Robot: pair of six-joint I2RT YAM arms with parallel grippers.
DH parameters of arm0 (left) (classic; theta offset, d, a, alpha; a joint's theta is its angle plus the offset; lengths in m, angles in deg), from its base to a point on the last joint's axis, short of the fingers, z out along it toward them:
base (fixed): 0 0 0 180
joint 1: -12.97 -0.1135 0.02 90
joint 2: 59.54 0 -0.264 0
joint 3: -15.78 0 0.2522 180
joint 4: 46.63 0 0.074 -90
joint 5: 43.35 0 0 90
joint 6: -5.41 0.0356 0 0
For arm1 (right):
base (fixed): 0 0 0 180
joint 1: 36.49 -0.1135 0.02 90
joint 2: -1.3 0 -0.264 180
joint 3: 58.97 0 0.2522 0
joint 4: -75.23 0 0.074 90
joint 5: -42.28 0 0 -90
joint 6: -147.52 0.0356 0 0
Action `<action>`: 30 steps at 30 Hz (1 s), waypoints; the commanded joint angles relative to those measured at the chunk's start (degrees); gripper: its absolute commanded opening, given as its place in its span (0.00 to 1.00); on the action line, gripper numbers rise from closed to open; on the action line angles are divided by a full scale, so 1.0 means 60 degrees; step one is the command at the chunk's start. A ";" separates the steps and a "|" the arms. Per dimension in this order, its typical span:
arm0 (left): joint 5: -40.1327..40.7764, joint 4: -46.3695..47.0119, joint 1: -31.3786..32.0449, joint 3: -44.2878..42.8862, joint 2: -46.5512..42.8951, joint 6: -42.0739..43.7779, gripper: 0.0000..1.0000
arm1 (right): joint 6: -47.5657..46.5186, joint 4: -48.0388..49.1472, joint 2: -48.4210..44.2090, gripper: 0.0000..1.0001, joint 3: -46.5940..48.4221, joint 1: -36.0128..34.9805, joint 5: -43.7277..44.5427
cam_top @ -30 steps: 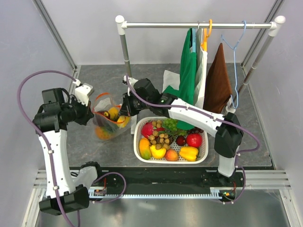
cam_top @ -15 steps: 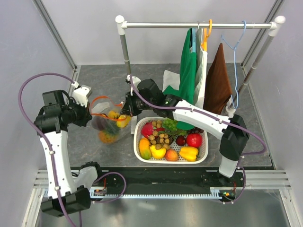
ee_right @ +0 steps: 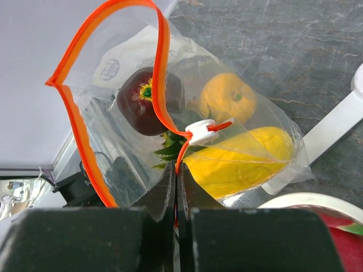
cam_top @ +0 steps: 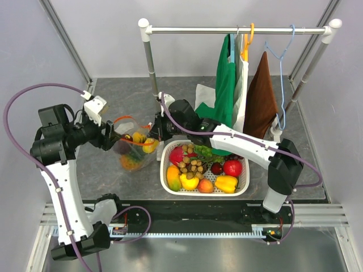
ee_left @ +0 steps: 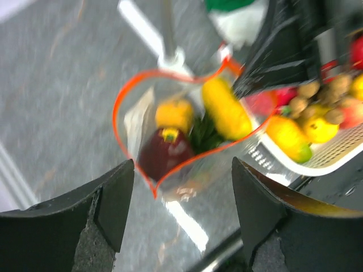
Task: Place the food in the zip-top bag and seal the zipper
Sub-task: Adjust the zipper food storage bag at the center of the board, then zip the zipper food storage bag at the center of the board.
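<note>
Here, grey marbled table under zip-top bag, pale walls, clothes rail.

Clear glossy plastic bag, matt grey table

Left tool jaws sprung apart, let go of zip-top bag rim, arm still close beside it.

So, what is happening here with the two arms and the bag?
The right gripper is shut on the edge of the zip-top bag, by the white slider, holding it up. The left gripper stands open at the opposite side of the mouth, gripping nothing. Several toy fruits sit inside; the zipper is open, not yet sealed.
</note>
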 commanded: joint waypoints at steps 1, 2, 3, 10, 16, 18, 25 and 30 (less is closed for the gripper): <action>-0.2175 0.0674 0.0092 -0.0491 0.0609 0.0534 0.75 | 0.0248 0.1129 -0.0729 0.00 -0.0410 -0.0024 0.0450; -0.2351 0.0675 0.0122 -0.0535 0.1003 0.0724 0.72 | 0.0219 0.1216 -0.0759 0.00 -0.0468 -0.0024 0.0450; -0.2788 0.0689 0.0137 -0.0507 0.1123 0.0973 0.72 | 0.0190 0.1333 -0.0788 0.00 -0.0512 -0.0024 0.0450; -0.2209 0.1947 0.1775 0.0313 0.1666 0.1752 0.72 | 0.0087 0.1905 -0.0950 0.00 -0.0937 -0.0039 0.0362; -0.0670 0.2827 0.3402 0.1177 0.1827 0.1840 0.62 | 0.0014 0.1949 -0.0964 0.00 -0.0952 -0.0039 0.0435; -0.0247 0.2974 0.3622 0.1339 0.1944 0.1621 0.53 | -0.0001 0.1964 -0.0965 0.00 -0.0966 -0.0039 0.0465; 0.0226 0.3604 0.3682 0.1690 0.2369 0.0960 0.20 | -0.0512 0.2330 -0.1199 0.03 -0.1274 -0.0068 0.0158; -0.0374 0.3956 0.3667 0.2144 0.2237 0.1428 0.02 | -0.1873 0.2418 -0.1505 0.54 -0.1508 -0.0097 -0.0457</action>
